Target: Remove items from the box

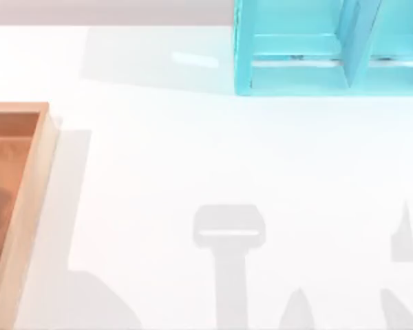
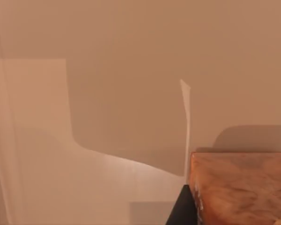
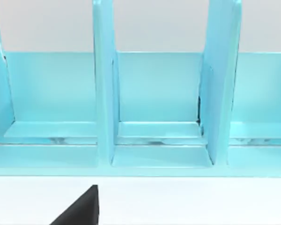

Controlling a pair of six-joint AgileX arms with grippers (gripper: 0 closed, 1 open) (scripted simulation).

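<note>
Gripper states: cannot tell. One box (image 1: 45, 148) at table's left, one blue shelf (image 1: 299, 72).

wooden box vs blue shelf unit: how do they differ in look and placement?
The box is tan-rimmed brown wood with an orange-brown floor; the shelf unit is turquoise. The box is one shallow open tray; the shelf unit has upright dividers forming compartments. The box sits at the table's left edge, the shelf unit at the far right. Both rest on the white table, partly cropped.

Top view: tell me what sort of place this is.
Probably a rendered tabletop workbench: a plain white table, a wooden box at its left edge, and a turquoise shelf unit with upright dividers at the back right.
</note>
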